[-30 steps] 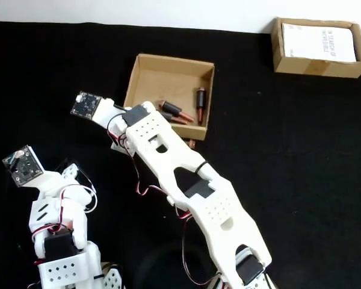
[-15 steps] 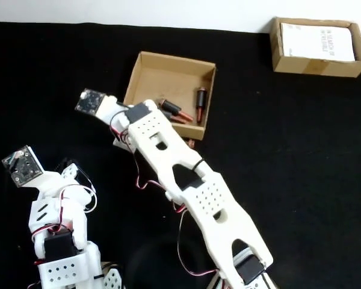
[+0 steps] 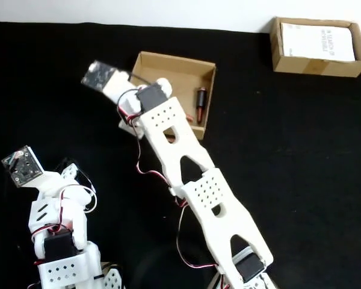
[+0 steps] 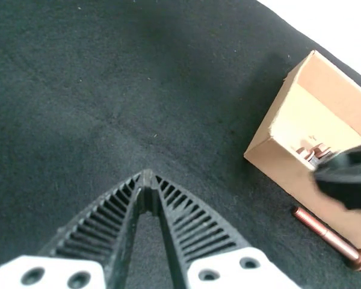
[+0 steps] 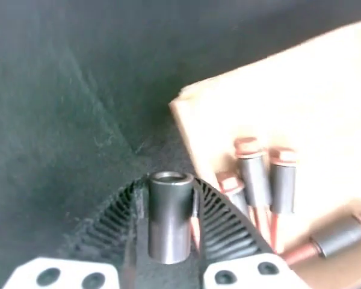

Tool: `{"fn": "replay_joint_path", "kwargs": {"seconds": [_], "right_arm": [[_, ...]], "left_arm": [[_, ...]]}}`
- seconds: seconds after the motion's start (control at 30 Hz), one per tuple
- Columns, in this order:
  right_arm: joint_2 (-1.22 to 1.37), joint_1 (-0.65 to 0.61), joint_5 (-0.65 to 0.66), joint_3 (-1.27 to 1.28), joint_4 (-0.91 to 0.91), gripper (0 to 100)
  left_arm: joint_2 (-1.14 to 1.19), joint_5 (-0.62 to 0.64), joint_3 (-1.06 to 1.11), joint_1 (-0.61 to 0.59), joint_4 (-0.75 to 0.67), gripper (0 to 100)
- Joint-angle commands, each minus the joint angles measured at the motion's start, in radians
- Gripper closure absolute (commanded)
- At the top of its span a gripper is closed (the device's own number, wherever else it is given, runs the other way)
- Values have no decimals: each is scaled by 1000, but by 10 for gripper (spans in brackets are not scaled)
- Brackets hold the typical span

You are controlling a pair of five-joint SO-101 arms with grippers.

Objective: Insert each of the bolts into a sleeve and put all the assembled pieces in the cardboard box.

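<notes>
Right tool (image 5: 168, 188) clamps 1 sleeve (image 5: 170, 223) at cardboard box (image 3: 168, 77) edge, its arm hiding some box contents; left tool (image 4: 147, 178) pinched closed, empty, away from box.

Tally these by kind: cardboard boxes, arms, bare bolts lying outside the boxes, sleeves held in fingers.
Cardboard boxes: 2 (near cardboard box, far cardboard box)
Arms: 2 (left arm, right arm)
Bare bolts outside: 1 (bolt)
Held sleeves: 1 (sleeve, in the right arm's fingers)
Total: 6

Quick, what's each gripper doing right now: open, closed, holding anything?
Left gripper: closed, holding nothing.
Right gripper: closed on a sleeve.
</notes>
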Motion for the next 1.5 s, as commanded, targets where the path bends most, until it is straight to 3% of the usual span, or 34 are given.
{"fn": "replay_joint_path", "kwargs": {"seconds": [0.0,0.23,0.43,0.7,0.87,1.2,1.33,1.47], "right_arm": [[-157,47,-109,-122,19,991],[-472,88,-158,-19,22,991],[-857,94,-160,403,21,991],[-1326,213,-166,898,21,991],[-1598,344,-284,1179,18,991],[-2123,633,-358,1695,-64,991],[-2336,792,-367,1903,-116,991],[-2528,967,-359,2107,-189,991]], "left_arm": [[-10,6,15,1,-3,991],[-8,6,15,58,12,991],[-8,6,15,61,17,991],[-8,2,15,61,74,991],[-8,2,15,62,109,990],[-8,-64,5,131,230,990],[15,-193,-51,130,232,990],[231,-252,-246,131,256,990]]}}
